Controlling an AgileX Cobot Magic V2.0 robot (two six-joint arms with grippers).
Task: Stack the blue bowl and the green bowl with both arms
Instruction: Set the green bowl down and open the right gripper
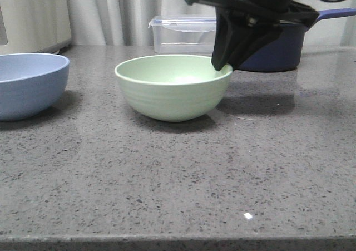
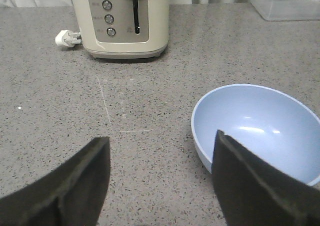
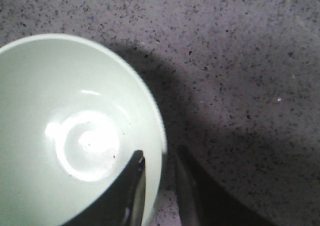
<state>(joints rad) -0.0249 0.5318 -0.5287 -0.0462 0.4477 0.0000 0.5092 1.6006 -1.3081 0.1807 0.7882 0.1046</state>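
Observation:
The pale green bowl point(image 1: 172, 89) stands on the speckled counter at the middle; in the right wrist view the green bowl point(image 3: 60, 110) is empty. My right gripper point(image 1: 222, 64) comes down on its right rim. There, the right gripper point(image 3: 159, 153) has one finger inside the wall and one outside, still partly open around the rim. The blue bowl point(image 1: 30, 84) sits at the far left, apart from the green one. My left gripper point(image 2: 160, 141) hangs open over bare counter, with the blue bowl point(image 2: 255, 126) behind its one finger; it holds nothing.
A cream toaster point(image 2: 125, 20) stands at the back left with its white plug point(image 2: 65, 37) beside it. A clear plastic lidded box point(image 1: 183, 34) and a dark navy saucepan point(image 1: 278, 50) stand behind the green bowl. The counter's front edge runs along the bottom of the front view.

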